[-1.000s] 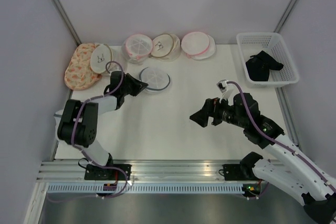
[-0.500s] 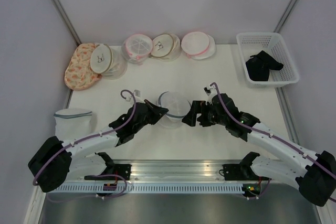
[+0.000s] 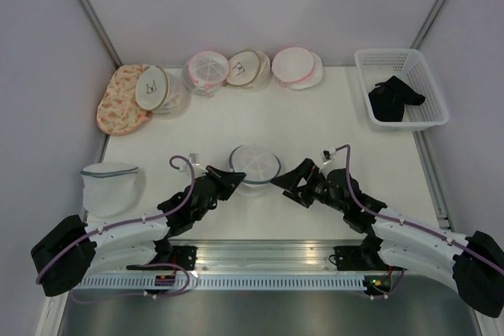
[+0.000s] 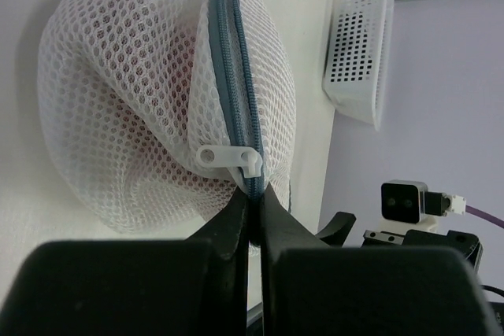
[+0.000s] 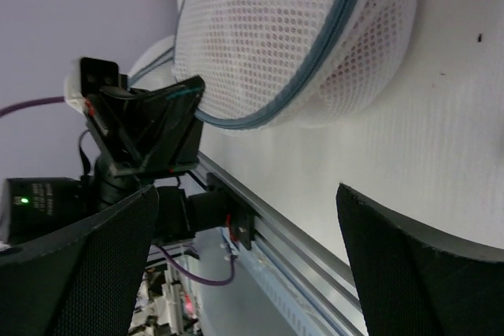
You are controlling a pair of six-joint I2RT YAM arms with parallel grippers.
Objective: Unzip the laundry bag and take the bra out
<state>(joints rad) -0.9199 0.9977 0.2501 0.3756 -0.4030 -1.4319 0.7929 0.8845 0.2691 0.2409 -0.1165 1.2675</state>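
Note:
The laundry bag (image 3: 254,164) is a round white mesh pouch with a grey-blue zipper, near the table's front middle. My left gripper (image 3: 227,182) is shut on its zipper band at its left edge. In the left wrist view the jaws pinch the zipper (image 4: 235,68) just below the white pull tab (image 4: 230,156). A faint reddish tint shows through the mesh (image 4: 118,108); the bra itself is hidden inside. My right gripper (image 3: 287,179) is open and empty just right of the bag, apart from it. Its wrist view shows the bag (image 5: 299,37) beyond its wide-spread fingers (image 5: 87,265).
Several other mesh bags (image 3: 209,72) and a floral bag (image 3: 122,98) line the back edge. A white basket (image 3: 400,88) at the back right holds a black garment (image 3: 394,100). Another mesh bag (image 3: 110,182) hangs at the table's left edge.
The bag has come forward to the front middle in my left gripper. My right gripper has closed in on its right side. A mesh bag now shows in full at the left edge.

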